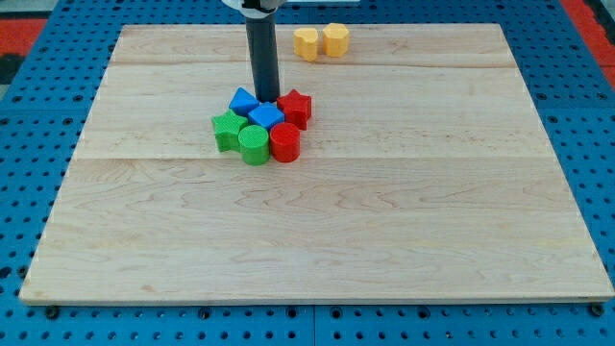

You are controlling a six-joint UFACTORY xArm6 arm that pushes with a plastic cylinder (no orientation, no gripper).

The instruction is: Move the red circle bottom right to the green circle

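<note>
The red circle (pixel 285 141) stands on the wooden board (pixel 317 221), touching the green circle (pixel 254 144) on its right side. A green star (pixel 228 129) lies left of the green circle. Two blue blocks (pixel 243 100) (pixel 266 116) sit just above them, and a red star (pixel 295 107) is above right of the red circle. My tip (pixel 266 101) is at the lower end of the dark rod, at the top of the cluster between the upper blue block and the red star, above the red circle.
Two yellow blocks (pixel 307 43) (pixel 335 39) stand side by side near the board's top edge, right of the rod. A blue pegboard surface (pixel 29 192) surrounds the board.
</note>
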